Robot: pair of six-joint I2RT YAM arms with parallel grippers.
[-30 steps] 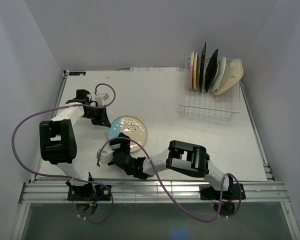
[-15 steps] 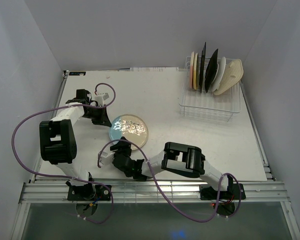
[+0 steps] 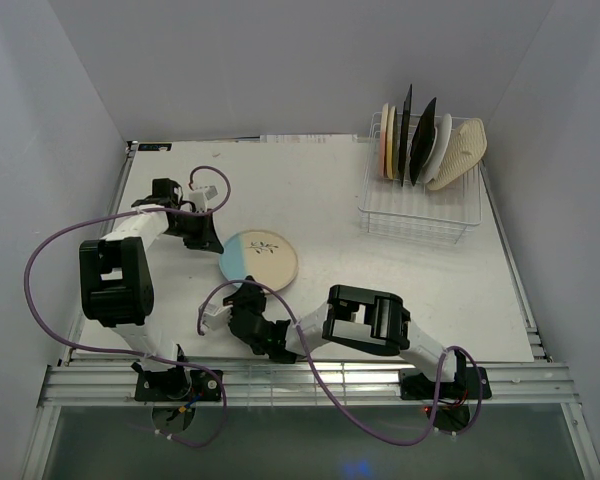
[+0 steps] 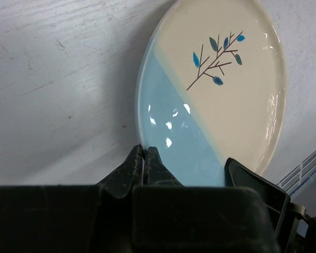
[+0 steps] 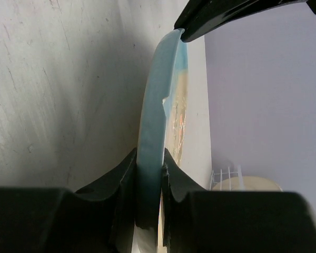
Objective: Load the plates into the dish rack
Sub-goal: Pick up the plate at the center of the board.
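A round blue-cream plate (image 3: 263, 257) with a leafy twig print lies left of the table's middle, its left rim raised. My left gripper (image 3: 211, 240) is shut, its tips (image 4: 145, 152) pressed against the blue rim of the plate (image 4: 216, 100) with nothing between them. My right gripper (image 3: 249, 294) reaches in from the near side. In the right wrist view it (image 5: 149, 162) is shut on the plate's rim (image 5: 155, 116). The white wire dish rack (image 3: 420, 215) stands at the back right with several plates (image 3: 420, 145) upright in it.
Purple cables loop from both arms over the near left part of the table. White walls close in the table at the left, back and right. A metal rail runs along the near edge. A corner of the rack (image 5: 226, 176) shows past the plate.
My right gripper has closed from wide open onto the plate's near rim. The plate has shifted slightly and the glare on its face has gone. My left gripper has stayed shut at the plate's left rim.
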